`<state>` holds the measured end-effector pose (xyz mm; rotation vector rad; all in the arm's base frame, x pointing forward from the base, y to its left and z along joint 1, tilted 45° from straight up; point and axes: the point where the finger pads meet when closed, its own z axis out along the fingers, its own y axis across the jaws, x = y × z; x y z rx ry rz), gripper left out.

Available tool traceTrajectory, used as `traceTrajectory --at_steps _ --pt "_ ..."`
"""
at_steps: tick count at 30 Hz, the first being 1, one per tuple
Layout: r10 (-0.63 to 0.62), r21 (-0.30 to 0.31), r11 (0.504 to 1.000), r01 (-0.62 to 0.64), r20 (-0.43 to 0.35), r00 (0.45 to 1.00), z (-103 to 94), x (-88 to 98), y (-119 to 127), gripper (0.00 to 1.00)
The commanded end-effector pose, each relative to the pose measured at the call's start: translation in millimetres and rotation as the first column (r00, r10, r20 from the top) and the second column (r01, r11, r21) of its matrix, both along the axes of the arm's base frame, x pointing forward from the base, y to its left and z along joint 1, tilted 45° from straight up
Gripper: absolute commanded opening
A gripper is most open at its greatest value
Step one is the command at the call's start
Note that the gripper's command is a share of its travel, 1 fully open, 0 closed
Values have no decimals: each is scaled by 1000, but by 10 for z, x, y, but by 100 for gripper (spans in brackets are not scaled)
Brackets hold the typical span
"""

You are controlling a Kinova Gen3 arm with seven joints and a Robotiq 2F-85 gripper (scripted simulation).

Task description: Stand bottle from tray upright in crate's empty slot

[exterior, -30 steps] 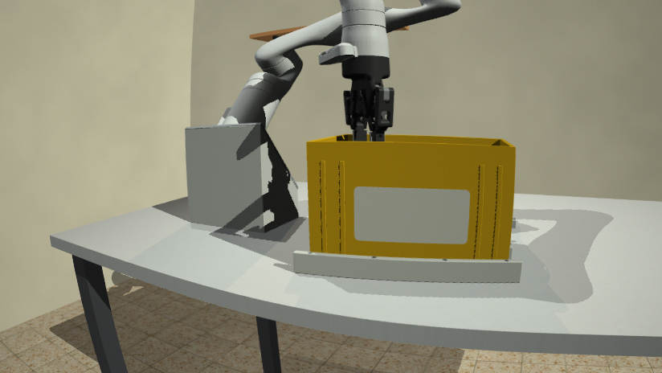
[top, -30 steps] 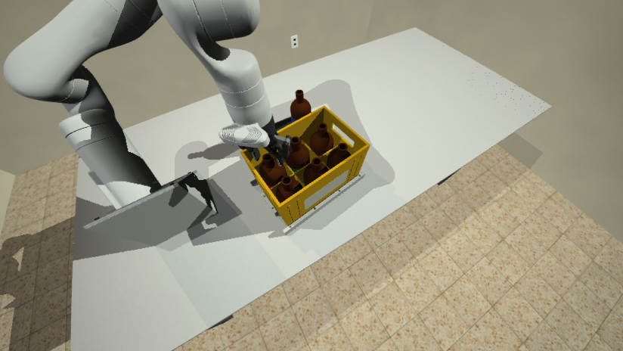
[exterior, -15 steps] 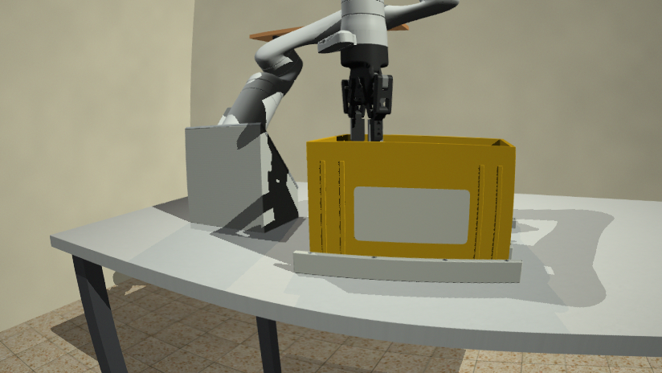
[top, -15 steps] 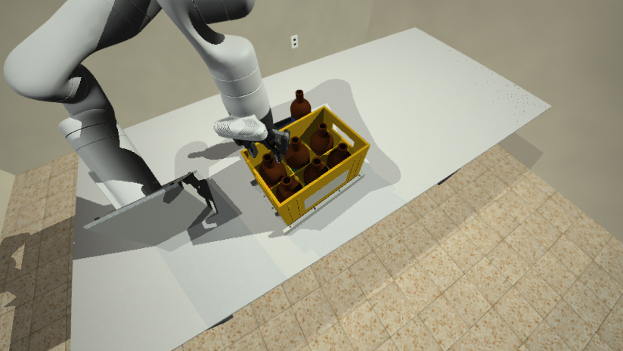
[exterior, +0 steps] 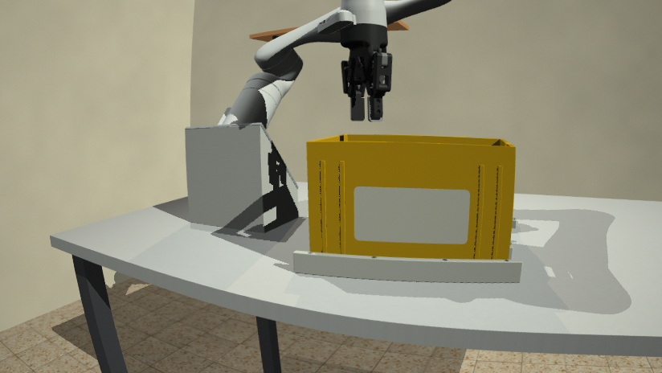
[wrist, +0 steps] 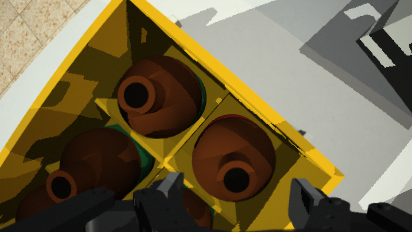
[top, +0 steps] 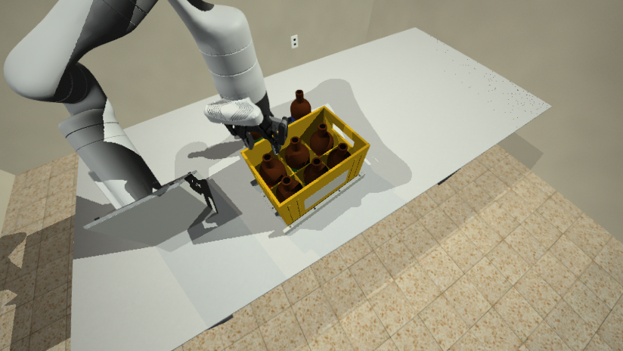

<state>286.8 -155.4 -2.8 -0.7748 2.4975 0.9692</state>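
Exterior: claw (exterior: 366, 111) vertical above crate (exterior: 411, 196) corner, parted, gripping nothing.

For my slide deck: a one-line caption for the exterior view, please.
Open gripper hangs empty above the left end of the yellow crate on the table.

White segmented arm (top: 230, 52), black jaws
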Motion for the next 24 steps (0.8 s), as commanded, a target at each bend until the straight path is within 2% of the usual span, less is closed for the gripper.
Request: traceTrajectory --at_steps 1,11,23,24 --pt "-12 4 1000 12 0 1000 88 0 -78 64" --pt "-12 4 1000 12 0 1000 204 -21 -194 64" --pt "-12 4 1000 12 0 1000 228 -26 -219 64" --pt "-12 4 1000 12 0 1000 228 -26 -219 0"
